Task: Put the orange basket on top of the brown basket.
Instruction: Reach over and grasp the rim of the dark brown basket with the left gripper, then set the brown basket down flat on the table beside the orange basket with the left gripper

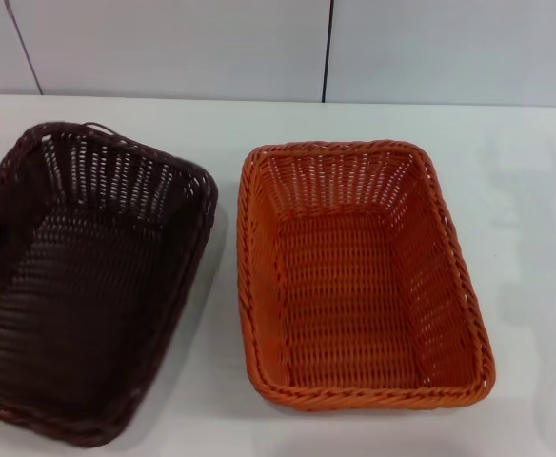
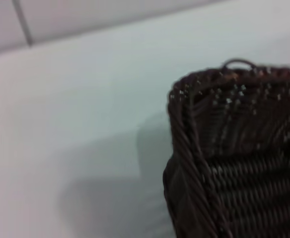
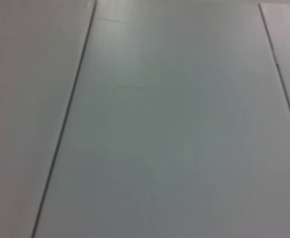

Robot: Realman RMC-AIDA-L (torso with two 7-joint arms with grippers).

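The orange basket (image 1: 359, 276) rests on the white table, right of centre in the head view, empty and upright. Beside it on the left lies the brown basket (image 1: 78, 276), also empty, turned at a slight angle and cut off by the picture's left edge. A narrow strip of table separates the two. One corner of the brown basket (image 2: 234, 153) fills part of the left wrist view. Of the grippers, only the left one's fingertips show, at the head view's left edge.
The white table (image 1: 535, 190) stretches to the right of the orange basket and behind both baskets. A pale panelled wall (image 1: 164, 48) with dark seams rises at the table's far edge. The right wrist view holds only white panels (image 3: 175, 124).
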